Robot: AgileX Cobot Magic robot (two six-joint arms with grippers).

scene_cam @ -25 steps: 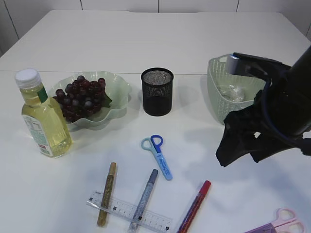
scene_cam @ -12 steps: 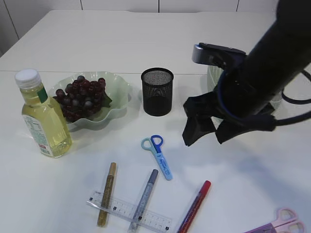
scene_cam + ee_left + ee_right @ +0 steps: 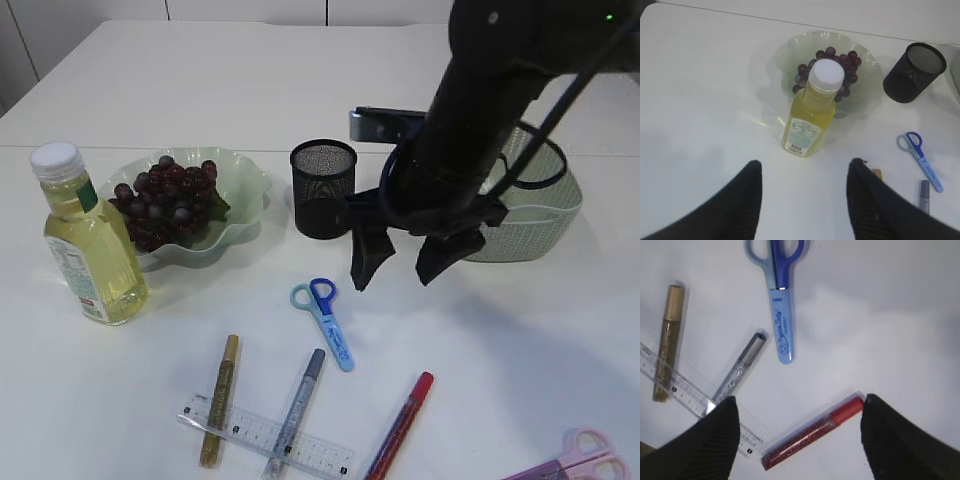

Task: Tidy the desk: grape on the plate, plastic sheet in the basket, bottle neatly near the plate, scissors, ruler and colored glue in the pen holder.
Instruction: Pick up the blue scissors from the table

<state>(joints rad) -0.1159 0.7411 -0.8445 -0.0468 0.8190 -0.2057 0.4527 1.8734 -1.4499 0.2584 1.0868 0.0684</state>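
The right gripper [image 3: 797,432] is hanging wide open above the red glue pen [image 3: 812,432], with blue scissors [image 3: 777,295], silver pen [image 3: 740,366], gold pen [image 3: 667,340] and ruler [image 3: 695,402] lying nearby on the table [image 3: 890,315].

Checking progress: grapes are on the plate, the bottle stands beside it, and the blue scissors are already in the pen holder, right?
Not quite. The blue scissors lie flat on the table in front of the pen holder, as the exterior view shows. Grapes on the plate and bottle beside it are right.

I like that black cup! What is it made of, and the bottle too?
The pen holder looks like black metal mesh; tiny holes cover its wall. The bottle looks like clear plastic, since yellow liquid shows through, with a white cap; it could be glass.
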